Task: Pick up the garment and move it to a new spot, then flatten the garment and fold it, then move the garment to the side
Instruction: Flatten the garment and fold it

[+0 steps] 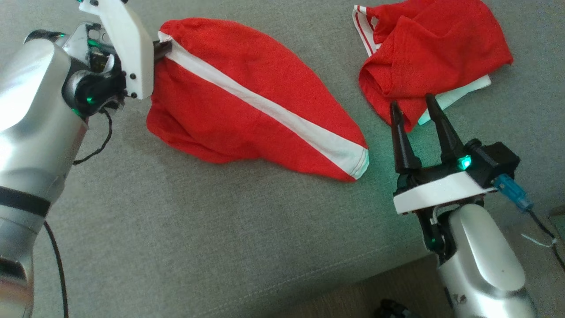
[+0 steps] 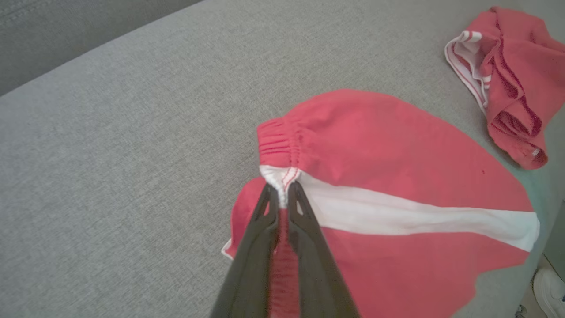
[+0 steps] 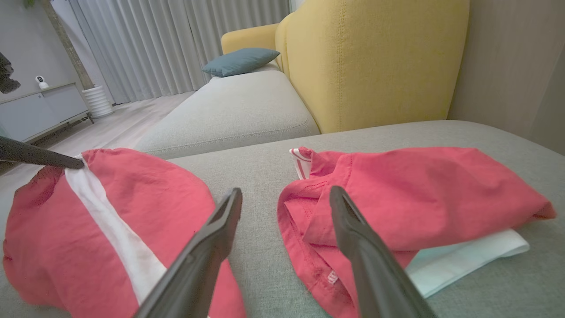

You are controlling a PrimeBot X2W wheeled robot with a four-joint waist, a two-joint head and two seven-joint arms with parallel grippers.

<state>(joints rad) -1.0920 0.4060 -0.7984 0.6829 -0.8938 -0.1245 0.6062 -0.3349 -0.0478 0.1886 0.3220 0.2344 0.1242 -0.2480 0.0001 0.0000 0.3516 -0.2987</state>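
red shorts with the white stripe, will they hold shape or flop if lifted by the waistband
Probably floppy: the red shorts lie slumped and rumpled on the grey cushion, so they should hang limp from the waistband pinched by the left gripper. Likely light, being thin cloth.

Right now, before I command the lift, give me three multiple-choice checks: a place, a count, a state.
1. The left gripper grips the striped shorts at: A the waistband, on the white stripe; B the leg hem; C mid red panel.
2. Red garments on the grey cushion: A one; B two; C three.
3. The right gripper, by the crumpled garment, is: A shut on it; B open, empty; C shut, empty.
Answers: 1 A, the fingers pinch the gathered elastic edge; 2 B, the shorts and the crumpled one lie apart; 3 B, its fingers stand spread, gripping nothing.
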